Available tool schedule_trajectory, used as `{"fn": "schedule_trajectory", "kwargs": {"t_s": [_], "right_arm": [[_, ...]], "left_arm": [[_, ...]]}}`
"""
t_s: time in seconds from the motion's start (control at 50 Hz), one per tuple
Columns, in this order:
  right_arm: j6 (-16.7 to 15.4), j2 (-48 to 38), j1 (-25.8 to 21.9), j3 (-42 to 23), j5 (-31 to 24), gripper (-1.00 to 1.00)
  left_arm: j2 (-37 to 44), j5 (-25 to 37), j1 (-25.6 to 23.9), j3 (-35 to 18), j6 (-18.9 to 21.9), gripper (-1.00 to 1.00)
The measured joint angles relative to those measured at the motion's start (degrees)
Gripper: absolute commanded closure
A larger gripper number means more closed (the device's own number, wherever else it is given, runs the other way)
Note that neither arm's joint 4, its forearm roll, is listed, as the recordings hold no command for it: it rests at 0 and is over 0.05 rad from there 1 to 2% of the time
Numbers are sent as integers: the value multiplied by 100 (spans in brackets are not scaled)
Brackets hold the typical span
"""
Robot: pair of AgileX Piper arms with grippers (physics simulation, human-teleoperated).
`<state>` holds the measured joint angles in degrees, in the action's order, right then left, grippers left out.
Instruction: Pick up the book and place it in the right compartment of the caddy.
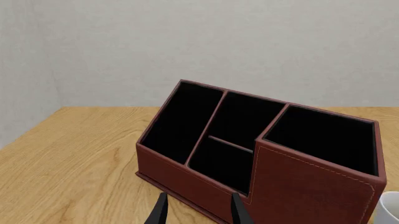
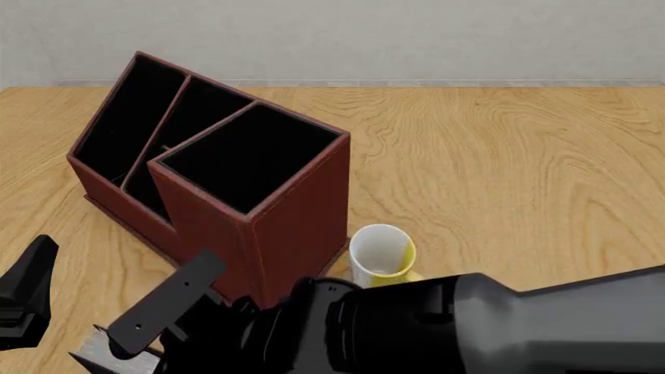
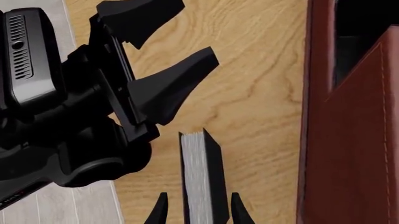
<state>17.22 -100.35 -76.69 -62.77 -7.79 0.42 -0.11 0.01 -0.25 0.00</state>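
Right gripper (image 3: 197,211) has its fingers on either side of the book (image 3: 201,172), which sits edge-up between them near the table's front edge, just beside the caddy (image 2: 223,183); fingers look still open, with a gap between them and the covers. Left gripper (image 1: 197,210) hangs spread and empty, facing the caddy's front wall. Grasp is not yet made; lifting, carrying over the tall wall and lowering into the right compartment (image 2: 249,156), black-lined and vacant, all remain, with the mug (image 2: 381,253) standing near that wall.
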Motion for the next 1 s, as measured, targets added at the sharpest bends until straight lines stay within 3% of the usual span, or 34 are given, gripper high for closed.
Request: {"fn": "schedule_trajectory", "kwargs": {"t_s": [0.38,0.4,1.0], "right_arm": [[63,-77,-6,71,67,-100],[64,-78,-7,73,68,100],[-196,61,-152,117,-32,100]], "left_arm": [[0,0,0,0,0,-100],[0,0,0,0,0,-100],[0,0,0,0,0,-100]]}}
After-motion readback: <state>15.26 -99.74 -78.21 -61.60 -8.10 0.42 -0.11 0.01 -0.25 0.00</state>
